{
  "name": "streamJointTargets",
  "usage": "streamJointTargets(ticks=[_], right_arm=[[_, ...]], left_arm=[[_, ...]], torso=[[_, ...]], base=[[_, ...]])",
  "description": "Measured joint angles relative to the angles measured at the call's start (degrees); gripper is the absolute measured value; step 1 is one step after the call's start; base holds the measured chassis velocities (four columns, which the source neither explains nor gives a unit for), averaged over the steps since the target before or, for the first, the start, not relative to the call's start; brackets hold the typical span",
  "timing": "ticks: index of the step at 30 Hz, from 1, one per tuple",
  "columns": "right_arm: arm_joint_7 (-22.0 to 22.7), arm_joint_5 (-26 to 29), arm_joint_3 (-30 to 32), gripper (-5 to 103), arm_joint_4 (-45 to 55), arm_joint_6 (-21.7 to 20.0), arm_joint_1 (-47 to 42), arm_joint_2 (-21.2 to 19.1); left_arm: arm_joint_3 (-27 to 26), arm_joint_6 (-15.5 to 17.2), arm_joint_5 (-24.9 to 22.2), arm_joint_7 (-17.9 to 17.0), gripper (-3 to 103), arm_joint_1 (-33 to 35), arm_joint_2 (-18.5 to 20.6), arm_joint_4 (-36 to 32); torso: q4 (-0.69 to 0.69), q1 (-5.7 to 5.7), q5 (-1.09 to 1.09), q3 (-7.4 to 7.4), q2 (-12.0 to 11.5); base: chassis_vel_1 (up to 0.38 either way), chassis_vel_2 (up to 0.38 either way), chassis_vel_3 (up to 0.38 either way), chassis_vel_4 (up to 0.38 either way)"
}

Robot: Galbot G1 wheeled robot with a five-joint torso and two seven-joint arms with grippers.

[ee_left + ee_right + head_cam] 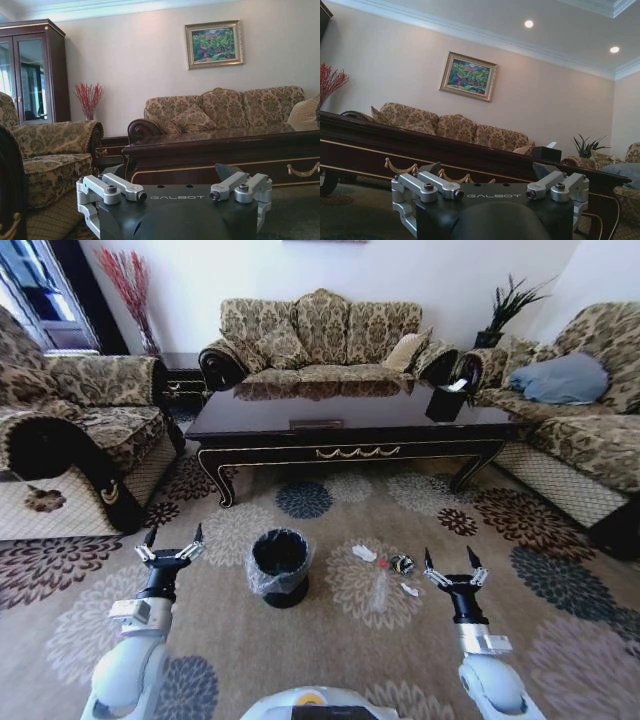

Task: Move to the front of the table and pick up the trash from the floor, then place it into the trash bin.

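Both pincers are held spread and empty, the trash [385,575] just left of the right pincer [452,567], the trash bin [279,562] right of the left pincer [171,545].

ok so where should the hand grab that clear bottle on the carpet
Grip the clear plastic bottle across the middle of its body, coming from above with the right hand, which is nearest. It lies flat on the carpet, its long axis pointing toward the table, so close across that.

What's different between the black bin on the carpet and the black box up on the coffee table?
The bin is round and lined with a crinkly clear bag; the box is squarish and unlined. The bin stands on the floor, the box on the table with something white sticking out. Both are small and black.
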Motion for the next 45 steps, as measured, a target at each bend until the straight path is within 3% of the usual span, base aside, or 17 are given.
streamJointTargets(ticks=[6, 11, 14, 15, 17, 18, 22, 23, 24, 26, 27, 29, 31, 32, 34, 36, 45], right_arm=[[-1.1, 0.4, 0.0, 100, 0.3, 0.8, 0.0, 0.1], [-1.2, 0.3, -0.1, 100, 0.3, 0.9, 0.0, 0.1], [-1.2, 0.0, -0.3, 100, 0.3, 0.9, 0.0, 0.2], [-1.2, 0.0, -0.3, 100, 0.3, 0.9, 0.0, 0.2], [-1.1, -0.3, -0.3, 100, 0.3, 0.9, 0.0, 0.4], [-1.1, -0.3, -0.3, 100, 0.3, 0.9, 0.0, 0.4], [-1.0, -1.0, -0.4, 100, 0.0, 0.9, 0.1, 0.8], [-1.0, -1.0, -0.4, 100, 0.0, 0.9, 0.1, 0.8], [-0.6, -1.3, -0.4, 100, -0.1, 0.9, 0.1, 1.1], [-0.3, -1.6, -0.4, 100, -0.3, 0.9, 0.2, 1.6], [-0.3, -1.6, -0.4, 100, -0.3, 0.9, 0.2, 1.6], [-0.1, -2.0, -0.4, 100, -0.6, 0.9, 0.1, 2.3], [-0.1, -2.2, -0.3, 100, -0.9, 1.0, 0.1, 2.8], [-0.1, -2.2, -0.3, 100, -0.9, 1.0, 0.1, 2.8], [-0.1, -2.4, -0.3, 100, -1.3, 1.2, 0.1, 3.3], [-0.1, -2.6, -0.3, 100, -1.7, 1.2, 0.3, 3.5], [-0.1, -2.7, -0.2, 100, -3.1, 1.4, 0.8, 3.7]], left_arm=[[0.7, 1.5, -2.1, -0.8, 100, -1.1, 1.4, -1.0], [0.7, 5.8, -6.7, -3.8, 100, -3.3, 5.1, -2.3], [0.7, 10.8, -12.7, -8.6, 100, -6.4, 10.2, -3.5], [0.7, 10.8, -12.7, -8.6, 100, -6.4, 10.2, -3.5], [1.3, 15.8, -18.6, -12.5, 100, -9.1, 13.6, -3.6], [1.3, 15.8, -18.6, -12.5, 100, -9.1, 13.6, -3.6], [6.2, 27.7, -32.7, -20.3, 100, -14.5, 18.0, -3.1], [6.2, 27.7, -32.7, -20.3, 100, -14.5, 18.0, -3.1], [9.4, 32.3, -38.6, -24.1, 100, -17.6, 19.4, -2.6], [13.2, 35.5, -44.2, -28.9, 100, -21.2, 20.6, -1.2], [13.2, 35.5, -44.2, -28.9, 100, -21.2, 20.6, -1.2], [17.7, 38.4, -48.3, -36.0, 100, -25.5, 21.3, 1.6], [21.0, 40.1, -52.7, -41.6, 100, -28.3, 21.2, 4.1], [21.0, 40.1, -52.7, -41.6, 100, -28.3, 21.2, 4.1], [24.6, 40.7, -58.5, -47.8, 100, -31.1, 20.3, 6.9], [27.4, 40.8, -61.4, -51.4, 100, -33.0, 18.7, 9.7], [34.4, 40.6, -59.3, -52.2, 100, -35.0, 16.7, 15.2]], torso=[[-0.01, -0.04, -0.01, -0.03, 0.0], [-0.02, -0.05, -0.01, -0.04, 0.0], [-0.02, -0.04, -0.01, -0.03, 0.0], [-0.02, -0.04, -0.01, -0.03, 0.0], [-0.01, -0.04, 0.00, -0.03, 0.0], [-0.01, -0.04, 0.00, -0.03, 0.0], [-0.01, -0.04, -0.01, -0.03, 0.0], [-0.01, -0.04, -0.01, -0.03, 0.0], [-0.03, -0.04, -0.01, -0.03, 0.0], [-0.03, -0.04, -0.01, -0.02, 0.0], [-0.03, -0.04, -0.01, -0.02, 0.0], [-0.02, -0.04, 0.01, -0.02, 0.0], [-0.02, -0.04, 0.00, -0.02, 0.0], [-0.02, -0.04, 0.00, -0.02, 0.0], [-0.01, -0.04, 0.00, -0.02, 0.0], [-0.03, -0.04, -0.01, -0.02, 0.0], [-0.01, -0.04, 0.00, -0.02, 0.0]], base=[[-0.009, 0.018, 0.008, -0.019], [0.003, -0.010, -0.006, 0.007], [0.000, 0.000, 0.000, 0.000], [0.000, 0.000, 0.000, 0.000], [0.000, 0.000, 0.000, 0.000], [0.000, 0.000, 0.000, 0.000], [0.000, 0.000, 0.000, 0.000], [0.000, 0.000, 0.000, 0.000], [0.000, 0.000, 0.000, 0.000], [0.000, 0.000, 0.000, 0.000], [0.000, 0.000, 0.000, 0.000], [0.000, 0.000, 0.000, 0.000], [0.000, 0.000, 0.000, 0.000], [0.000, 0.000, 0.000, 0.000], [0.000, 0.000, 0.000, 0.000], [0.000, 0.000, 0.000, 0.000], [0.000, 0.000, 0.000, 0.000]])
